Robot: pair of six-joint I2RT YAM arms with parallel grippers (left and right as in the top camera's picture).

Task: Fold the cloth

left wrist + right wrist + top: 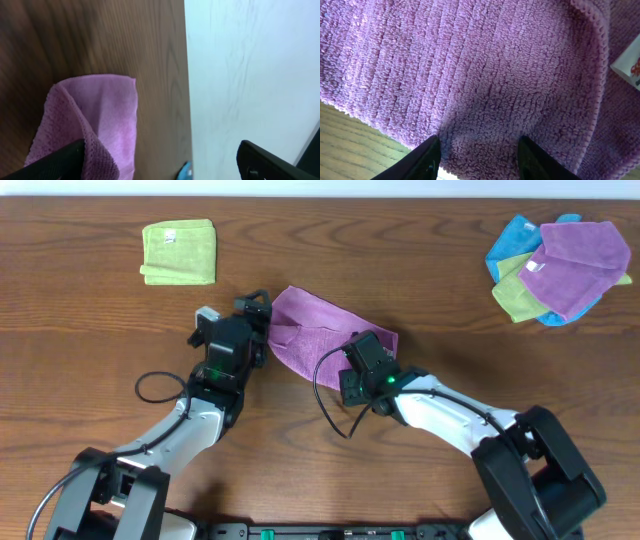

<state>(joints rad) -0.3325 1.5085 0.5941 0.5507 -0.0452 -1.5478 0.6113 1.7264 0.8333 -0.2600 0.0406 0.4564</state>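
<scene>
The pinkish-purple cloth (325,335) lies in the middle of the table, crumpled, with its left part doubled over. My left gripper (258,318) is at the cloth's left corner. In the left wrist view its fingers (160,167) are wide apart, and the cloth's folded edge (95,115) lies against the left finger. My right gripper (362,368) is over the cloth's near right edge. In the right wrist view its fingers (480,157) are open, tips down on the cloth (485,65), which fills the view. A white tag (626,65) shows at its right.
A lime-green folded cloth (180,252) lies at the back left. A pile of purple, blue and green cloths (562,265) lies at the back right. A black cable loop (155,388) lies beside the left arm. The table's far edge (187,75) shows in the left wrist view.
</scene>
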